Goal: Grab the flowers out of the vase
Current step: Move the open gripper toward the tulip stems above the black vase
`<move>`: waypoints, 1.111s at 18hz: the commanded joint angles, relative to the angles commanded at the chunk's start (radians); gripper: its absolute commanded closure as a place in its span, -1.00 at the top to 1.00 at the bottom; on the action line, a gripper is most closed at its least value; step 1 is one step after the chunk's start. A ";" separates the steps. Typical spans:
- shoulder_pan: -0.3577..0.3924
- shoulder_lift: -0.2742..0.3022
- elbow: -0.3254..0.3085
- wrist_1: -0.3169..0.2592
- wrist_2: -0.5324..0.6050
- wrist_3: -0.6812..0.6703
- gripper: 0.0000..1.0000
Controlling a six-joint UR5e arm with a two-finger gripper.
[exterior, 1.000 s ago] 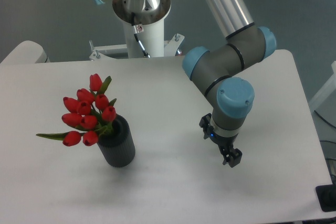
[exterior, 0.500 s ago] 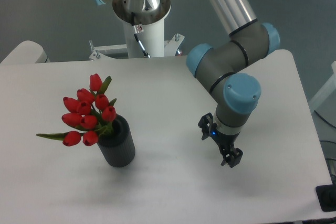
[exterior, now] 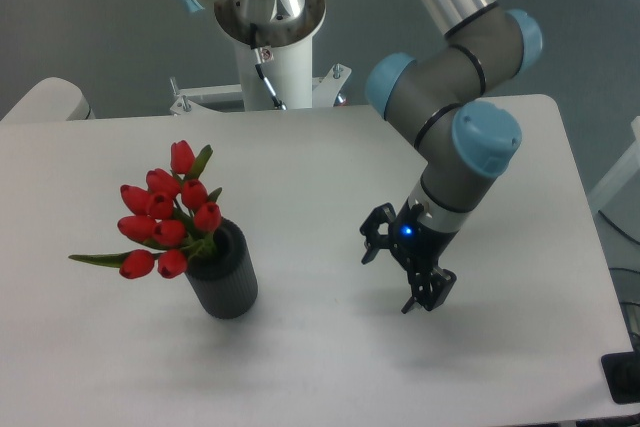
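On your left, the red tulips (exterior: 165, 215) stand in the ribbed black vase (exterior: 225, 275) on the white table (exterior: 320, 367), leaning left of its mouth. Well to their right, your gripper (exterior: 397, 272) hangs above the tabletop, fingers spread apart, holding nothing.

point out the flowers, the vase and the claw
flowers (exterior: 168, 215), fixed camera, on a red bud mid-bunch
vase (exterior: 228, 285), fixed camera, on its ribbed side
claw (exterior: 398, 272), fixed camera, midway between the fingertips
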 joint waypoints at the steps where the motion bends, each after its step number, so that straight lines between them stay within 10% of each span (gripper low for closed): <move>1: 0.003 0.012 -0.018 0.000 -0.037 0.000 1.00; 8: 0.002 0.084 -0.152 0.003 -0.321 -0.077 1.00; 20: -0.043 0.199 -0.270 0.003 -0.421 -0.126 1.00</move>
